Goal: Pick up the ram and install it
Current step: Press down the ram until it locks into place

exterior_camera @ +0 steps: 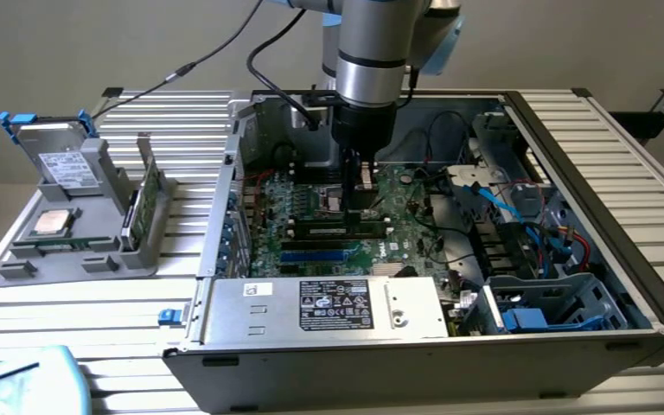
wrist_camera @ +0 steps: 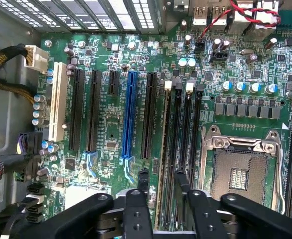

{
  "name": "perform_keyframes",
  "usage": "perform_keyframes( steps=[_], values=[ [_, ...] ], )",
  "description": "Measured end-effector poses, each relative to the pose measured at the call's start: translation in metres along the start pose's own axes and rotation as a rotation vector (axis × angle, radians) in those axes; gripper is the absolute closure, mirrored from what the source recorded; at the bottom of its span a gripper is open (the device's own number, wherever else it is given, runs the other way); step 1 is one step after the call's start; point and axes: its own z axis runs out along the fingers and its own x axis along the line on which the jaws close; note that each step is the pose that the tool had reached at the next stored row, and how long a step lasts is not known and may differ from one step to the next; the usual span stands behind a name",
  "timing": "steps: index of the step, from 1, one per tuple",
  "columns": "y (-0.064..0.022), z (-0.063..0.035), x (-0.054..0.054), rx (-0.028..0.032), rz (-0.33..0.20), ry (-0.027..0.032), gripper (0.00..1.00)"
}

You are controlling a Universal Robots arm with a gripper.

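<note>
The ram (wrist_camera: pixel 161 149) shows edge-on as a thin strip standing in a black slot of the green motherboard (wrist_camera: pixel 106 124), next to the empty silver processor socket (wrist_camera: pixel 238 172). My gripper (wrist_camera: pixel 161 180) hangs over one end of it, a black finger (wrist_camera: pixel 143 181) on each side. The jaws are apart, with a gap wider than the stick, and I see no contact. From outside, the gripper (exterior_camera: pixel 355 207) reaches down into the open computer case (exterior_camera: pixel 609 259), just above the long slots of the motherboard (exterior_camera: pixel 407 238).
Blue and black expansion slots (wrist_camera: pixel 131 114) lie beside the ram slots. Cables (exterior_camera: pixel 505 199) and a blue drive cage (exterior_camera: pixel 539 316) fill the case at the exterior view's right. A grey fixture (exterior_camera: pixel 73 251) outside the case holds a drive, a square silver chip (exterior_camera: pixel 53 223) and an upright green board (exterior_camera: pixel 136 212).
</note>
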Motion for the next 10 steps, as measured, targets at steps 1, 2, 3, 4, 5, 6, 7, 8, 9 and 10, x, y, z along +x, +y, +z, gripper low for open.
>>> perform_keyframes(
  steps=[1, 2, 3, 4, 5, 6, 7, 8, 9, 10],
  values=[
    [0.0000, -0.0001, 0.0000, -0.0001, 0.000, 0.0001, 0.69],
    [0.0000, -0.0001, 0.0000, -0.0001, 0.000, 0.0002, 0.75],
    [0.0000, -0.0001, 0.0000, -0.0001, 0.000, 0.0001, 0.81],
    [0.0000, -0.0001, 0.0000, -0.0001, 0.000, 0.0002, 0.81],
    [0.0000, 0.0000, 0.0000, 0.0000, 0.000, 0.0001, 0.87],
    [0.0000, 0.0000, 0.0000, -0.0001, 0.000, 0.0001, 0.90],
    [0.0000, 0.0000, 0.0000, -0.0001, 0.000, 0.0002, 0.90],
    [-0.0005, -0.0001, 0.0001, 0.0000, 0.000, 0.0002, 0.90],
    [-0.0019, -0.0002, 0.0002, -0.0002, 0.000, 0.0003, 0.90],
    [-0.0045, -0.0004, 0.0004, -0.0002, 0.000, 0.0001, 0.90]
  ],
)
